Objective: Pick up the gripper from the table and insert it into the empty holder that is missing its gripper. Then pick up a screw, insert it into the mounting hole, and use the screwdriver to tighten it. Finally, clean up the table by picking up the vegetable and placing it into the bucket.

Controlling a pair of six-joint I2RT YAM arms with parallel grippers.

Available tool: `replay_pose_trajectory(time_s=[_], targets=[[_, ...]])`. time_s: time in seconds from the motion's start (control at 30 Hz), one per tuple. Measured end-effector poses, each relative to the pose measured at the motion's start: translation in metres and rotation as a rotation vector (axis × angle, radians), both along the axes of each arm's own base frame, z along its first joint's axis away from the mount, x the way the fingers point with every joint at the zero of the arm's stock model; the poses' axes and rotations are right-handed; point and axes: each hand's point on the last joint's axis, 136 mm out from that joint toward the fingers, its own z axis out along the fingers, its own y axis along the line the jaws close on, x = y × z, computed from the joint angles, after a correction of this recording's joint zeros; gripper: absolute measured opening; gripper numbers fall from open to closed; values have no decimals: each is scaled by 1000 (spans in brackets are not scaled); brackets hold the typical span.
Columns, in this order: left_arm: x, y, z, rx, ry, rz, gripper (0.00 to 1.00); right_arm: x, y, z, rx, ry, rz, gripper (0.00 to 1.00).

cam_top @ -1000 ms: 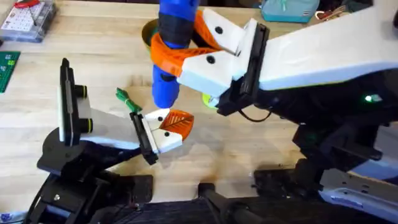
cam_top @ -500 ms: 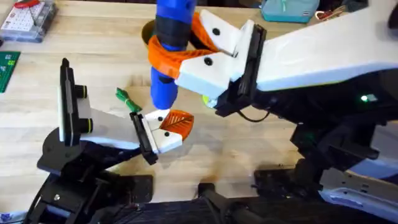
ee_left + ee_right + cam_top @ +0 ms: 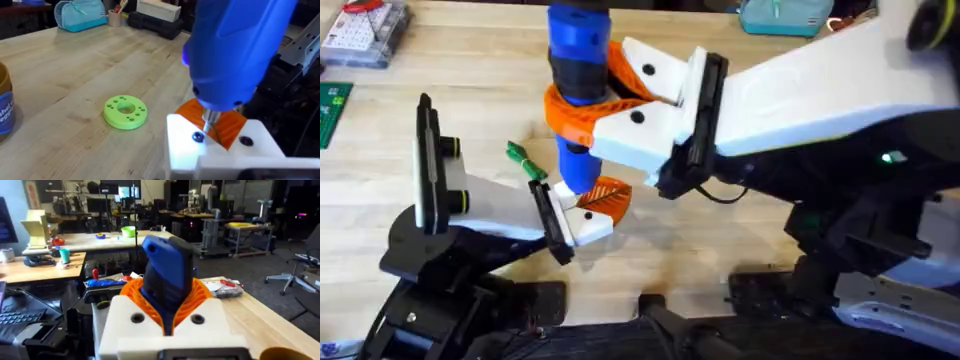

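Note:
My right gripper [image 3: 572, 106] is shut on the blue screwdriver [image 3: 577, 70], holding it upright in its orange fingers [image 3: 200, 294]. The thin bit [image 3: 211, 121] points down at the holder's white block [image 3: 585, 226], close beside a dark screw head [image 3: 197, 136]. The small orange gripper [image 3: 608, 196] sits in that block, against the black plate [image 3: 549, 222] of the white holder arm [image 3: 490, 208]. On the table [image 3: 470, 90], left of the screwdriver, lies the green vegetable [image 3: 523, 160]. The bucket [image 3: 4, 106] shows at the edge of the left wrist view.
A flat bright green disc with holes [image 3: 125, 111] lies on the wood beyond the block. A clear parts box [image 3: 365, 30] sits at the far left, a teal pouch [image 3: 785, 15] at the far right, and a green mat [image 3: 332, 110] at the left edge.
The right arm has carried the screwdriver left and down. Its bit has gone from above and behind the orange gripper to right over the white block.

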Motion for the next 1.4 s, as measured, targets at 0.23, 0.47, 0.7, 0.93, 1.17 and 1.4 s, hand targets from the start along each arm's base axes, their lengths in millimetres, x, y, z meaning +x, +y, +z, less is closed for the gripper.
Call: replay_pose_trajectory(time_s=[0.23, 0.47, 0.7, 0.93, 1.17, 1.4], targets=[[0, 0, 0, 0, 0, 0, 10, 1, 2, 1, -18, 8, 0, 39], [0, 0, 0, 0, 0, 0, 10, 1, 2, 2, -18, 0, -1, 39], [0, 0, 0, 0, 0, 0, 10, 2, 3, 9, 10, -25, -2, 39], [0, 0, 0, 0, 0, 0, 10, 4, 7, 3, -3, -15, -2, 39], [0, 0, 0, 0, 0, 0, 10, 5, 8, -2, -23, 1, -1, 39], [0, 0, 0, 0, 0, 0, 10, 5, 8, -2, -23, 1, -1, 39]])
